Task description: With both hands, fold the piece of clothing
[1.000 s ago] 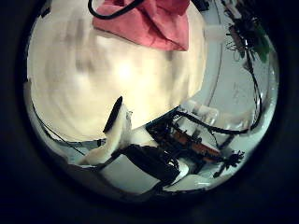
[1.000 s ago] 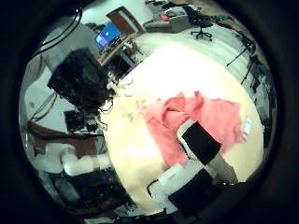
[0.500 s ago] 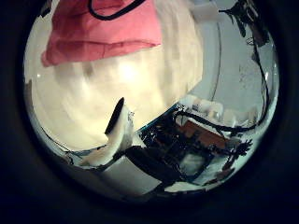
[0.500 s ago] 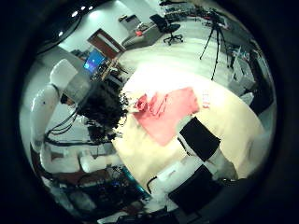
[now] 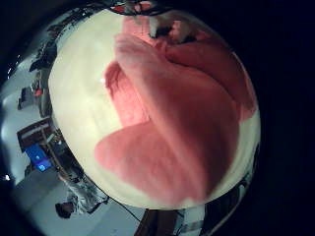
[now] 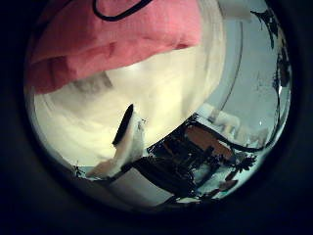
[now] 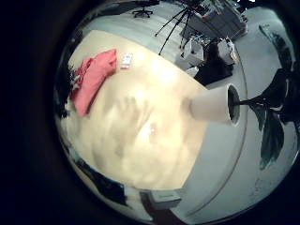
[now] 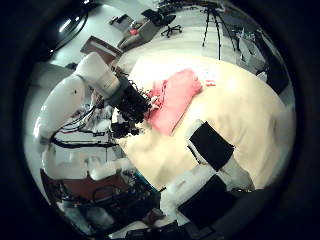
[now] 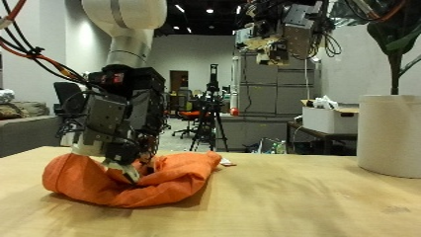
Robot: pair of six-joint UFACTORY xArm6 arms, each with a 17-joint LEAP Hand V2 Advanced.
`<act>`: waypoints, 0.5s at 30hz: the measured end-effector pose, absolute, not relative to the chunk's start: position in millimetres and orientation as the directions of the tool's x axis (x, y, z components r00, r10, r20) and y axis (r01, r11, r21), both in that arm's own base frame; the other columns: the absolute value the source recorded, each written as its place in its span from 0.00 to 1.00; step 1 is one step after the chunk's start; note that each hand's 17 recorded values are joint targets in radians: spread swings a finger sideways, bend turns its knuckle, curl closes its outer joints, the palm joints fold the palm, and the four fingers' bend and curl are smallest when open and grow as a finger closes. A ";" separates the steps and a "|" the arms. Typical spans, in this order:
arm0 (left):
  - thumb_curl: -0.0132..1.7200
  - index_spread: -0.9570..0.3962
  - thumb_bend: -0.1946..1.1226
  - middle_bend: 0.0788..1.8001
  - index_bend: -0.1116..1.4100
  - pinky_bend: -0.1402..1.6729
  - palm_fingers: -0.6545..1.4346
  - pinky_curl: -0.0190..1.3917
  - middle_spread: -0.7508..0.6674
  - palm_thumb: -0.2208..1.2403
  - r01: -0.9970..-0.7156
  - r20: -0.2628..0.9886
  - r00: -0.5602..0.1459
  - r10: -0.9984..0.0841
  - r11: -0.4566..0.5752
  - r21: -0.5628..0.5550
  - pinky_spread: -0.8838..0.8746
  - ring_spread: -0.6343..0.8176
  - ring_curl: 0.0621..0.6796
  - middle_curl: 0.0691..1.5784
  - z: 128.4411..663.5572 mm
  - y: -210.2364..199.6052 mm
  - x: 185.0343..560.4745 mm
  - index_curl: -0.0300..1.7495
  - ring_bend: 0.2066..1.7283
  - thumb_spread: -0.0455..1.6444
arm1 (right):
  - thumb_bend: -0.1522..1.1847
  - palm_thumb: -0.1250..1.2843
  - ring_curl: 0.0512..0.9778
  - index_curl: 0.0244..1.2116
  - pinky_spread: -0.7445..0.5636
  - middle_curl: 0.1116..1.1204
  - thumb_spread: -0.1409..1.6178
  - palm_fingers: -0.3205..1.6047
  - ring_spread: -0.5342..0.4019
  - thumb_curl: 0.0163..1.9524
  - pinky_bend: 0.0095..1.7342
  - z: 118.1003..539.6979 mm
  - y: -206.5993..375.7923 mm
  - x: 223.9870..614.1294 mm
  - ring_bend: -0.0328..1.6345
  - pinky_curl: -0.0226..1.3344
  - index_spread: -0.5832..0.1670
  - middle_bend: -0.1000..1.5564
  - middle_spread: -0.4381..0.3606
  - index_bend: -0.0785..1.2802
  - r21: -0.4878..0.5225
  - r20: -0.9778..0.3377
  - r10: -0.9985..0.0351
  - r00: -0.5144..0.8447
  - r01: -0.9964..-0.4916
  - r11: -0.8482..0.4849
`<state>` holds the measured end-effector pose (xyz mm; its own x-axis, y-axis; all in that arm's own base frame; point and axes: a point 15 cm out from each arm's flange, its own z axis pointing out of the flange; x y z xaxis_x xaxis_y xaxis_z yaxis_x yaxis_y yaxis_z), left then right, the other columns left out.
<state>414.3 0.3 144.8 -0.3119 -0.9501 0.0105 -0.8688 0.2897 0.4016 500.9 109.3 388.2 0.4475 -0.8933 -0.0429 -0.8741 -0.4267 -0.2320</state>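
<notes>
In the outside view an orange cloth (image 9: 158, 183) lies bunched on the wooden table (image 9: 302, 202). My left hand (image 9: 126, 114) hangs over the cloth's end, its fingers pointing down and touching the fabric. The cloth fills the left little finger side palm view (image 5: 177, 108) and lies close in the left thumb side palm view (image 6: 108, 39). My right hand (image 9: 283, 35) is raised high above the table, relaxed and holding nothing. The right thumb side palm view shows the cloth (image 8: 172, 98) far off with the left hand (image 8: 125, 95) at it. The right little finger side palm view shows the cloth (image 7: 92, 75) small.
A large white plant pot (image 9: 391, 133) stands on the table below my right hand; it also shows in the right little finger side palm view (image 7: 214, 105). A small white object (image 9: 226, 163) lies on the table just beyond the cloth.
The right palm camera has pulled well away from the cloth, which now looks smaller. The left palm camera has come closer to the cloth, which now covers more of its view.
</notes>
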 end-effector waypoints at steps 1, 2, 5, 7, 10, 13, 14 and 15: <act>0.18 0.80 0.13 0.06 0.18 0.23 0.30 0.24 0.72 0.44 -0.861 0.005 -0.311 -0.950 0.284 0.422 0.78 0.79 0.25 0.13 143.2 2.0 411.4 0.20 0.14 0.76 | 0.11 0.56 0.18 0.27 0.80 0.23 0.83 0.25 0.69 0.19 0.21 390.3 109.3 499.6 0.23 0.20 0.24 0.21 0.37 0.19 -0.236 -0.042 -0.893 0.449 -0.873 -0.428; 0.18 0.80 0.13 0.06 0.18 0.23 0.30 0.24 0.72 0.44 -0.852 -0.001 -0.309 -0.951 0.277 0.444 0.78 0.79 0.25 0.13 141.4 4.6 408.7 0.20 0.14 0.76 | 0.11 0.56 0.18 0.27 0.80 0.23 0.83 0.25 0.69 0.19 0.21 387.0 107.8 498.4 0.23 0.20 0.24 0.21 0.37 0.18 -0.229 -0.043 -0.892 0.449 -0.874 -0.429; 0.18 0.80 0.13 0.06 0.18 0.23 0.30 0.24 0.72 0.43 -0.855 -0.011 -0.302 -0.953 0.266 0.444 0.78 0.79 0.25 0.13 146.1 8.7 412.0 0.20 0.14 0.76 | 0.11 0.56 0.18 0.26 0.79 0.23 0.83 0.26 0.69 0.19 0.20 381.8 106.6 492.5 0.22 0.20 0.24 0.20 0.37 0.18 -0.217 -0.045 -0.893 0.448 -0.877 -0.429; 0.18 0.80 0.14 0.06 0.18 0.23 0.30 0.24 0.72 0.43 -0.865 -0.015 -0.300 -0.954 0.265 0.426 0.78 0.79 0.25 0.13 154.9 9.8 414.9 0.19 0.14 0.76 | 0.11 0.56 0.18 0.26 0.79 0.23 0.83 0.26 0.69 0.19 0.20 383.5 105.7 492.1 0.21 0.21 0.24 0.20 0.37 0.19 -0.219 -0.040 -0.893 0.448 -0.876 -0.430; 0.18 0.80 0.14 0.06 0.18 0.23 0.30 0.24 0.72 0.43 -0.883 -0.025 -0.295 -0.955 0.262 0.388 0.78 0.79 0.25 0.13 177.0 10.3 417.7 0.19 0.14 0.76 | 0.11 0.56 0.19 0.26 0.79 0.23 0.83 0.27 0.68 0.19 0.19 389.3 105.1 488.9 0.21 0.21 0.24 0.20 0.40 0.19 -0.223 -0.038 -0.893 0.448 -0.875 -0.429; 0.18 0.80 0.14 0.06 0.18 0.23 0.30 0.24 0.72 0.43 -0.905 -0.039 -0.288 -0.957 0.259 0.337 0.78 0.79 0.25 0.13 219.1 9.9 412.7 0.19 0.14 0.76 | 0.10 0.55 0.19 0.25 0.79 0.23 0.83 0.27 0.68 0.19 0.18 396.0 102.9 472.5 0.21 0.21 0.23 0.19 0.41 0.19 -0.193 -0.047 -0.893 0.447 -0.882 -0.431; 0.18 0.80 0.14 0.06 0.18 0.22 0.30 0.24 0.72 0.43 -0.910 -0.041 -0.287 -0.957 0.259 0.324 0.78 0.79 0.25 0.13 229.6 9.4 410.4 0.19 0.14 0.76 | 0.10 0.55 0.19 0.25 0.79 0.23 0.83 0.27 0.68 0.18 0.17 397.6 102.2 466.5 0.20 0.21 0.23 0.19 0.41 0.18 -0.181 -0.052 -0.893 0.447 -0.884 -0.432; 0.18 0.80 0.14 0.06 0.18 0.22 0.30 0.24 0.72 0.43 -0.918 -0.046 -0.284 -0.958 0.257 0.303 0.78 0.79 0.25 0.13 246.7 9.3 406.5 0.19 0.14 0.76 | 0.10 0.54 0.19 0.25 0.79 0.23 0.83 0.27 0.68 0.18 0.17 401.1 100.7 454.6 0.20 0.21 0.24 0.19 0.42 0.18 -0.157 -0.060 -0.892 0.447 -0.887 -0.434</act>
<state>406.5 9.3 246.7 -0.2838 -0.9578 -0.0462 -0.9176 0.2572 0.3032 454.6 100.7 401.1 0.4475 -0.8923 -0.0600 -0.8870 -0.4343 -0.1568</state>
